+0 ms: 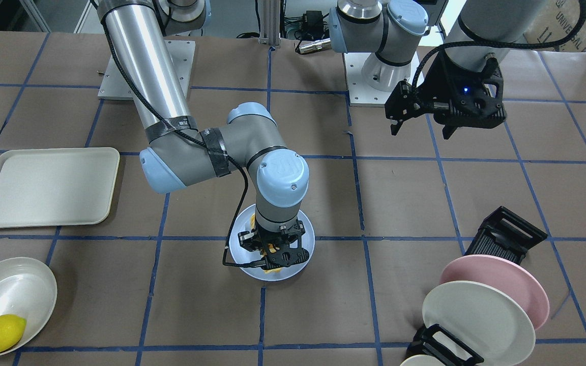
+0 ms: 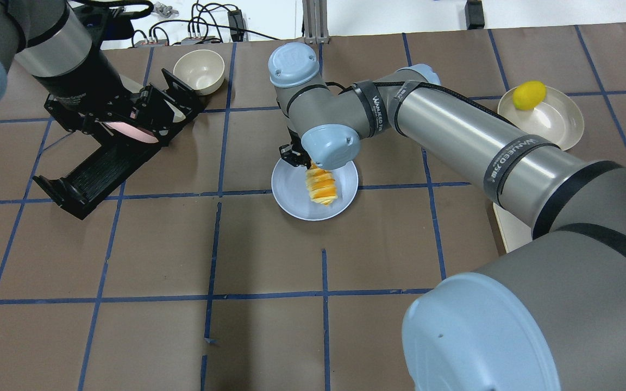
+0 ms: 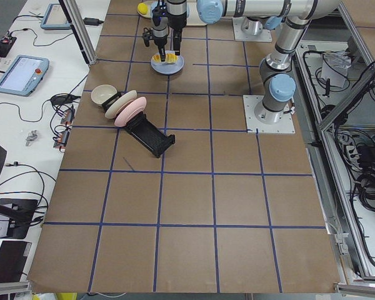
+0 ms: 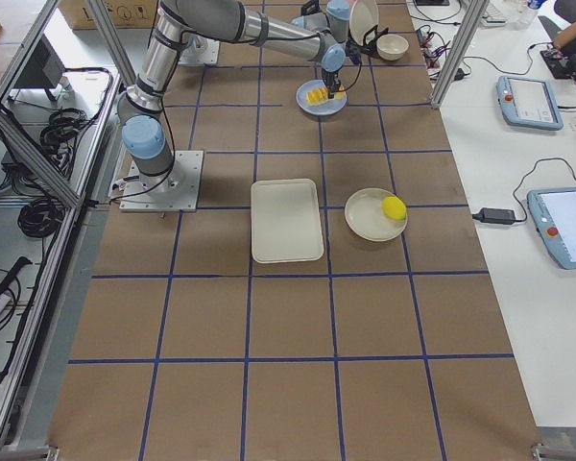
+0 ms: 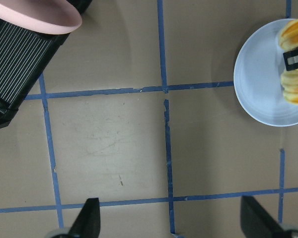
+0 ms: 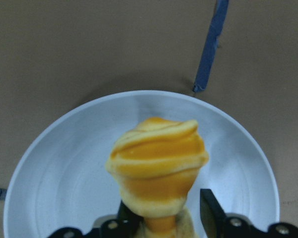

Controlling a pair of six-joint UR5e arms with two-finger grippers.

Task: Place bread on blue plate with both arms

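our right gripper (image 6: 166, 207) straddles the bread (image 2: 323, 187), which lies on the blue plate (image 2: 289, 196) beneath it; we cannot tell whether it pinches. our left gripper (image 1: 420, 133) hangs spread, empty.

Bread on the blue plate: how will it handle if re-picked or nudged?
Likely soft and light: the bread looks like soft foam, dented at the right tool. Its rounded sides may let it roll on the plate.

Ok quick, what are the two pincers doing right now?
Left pincer: open, holding nothing.
Right pincer: around the bread on the blue plate; cannot tell if it grips.
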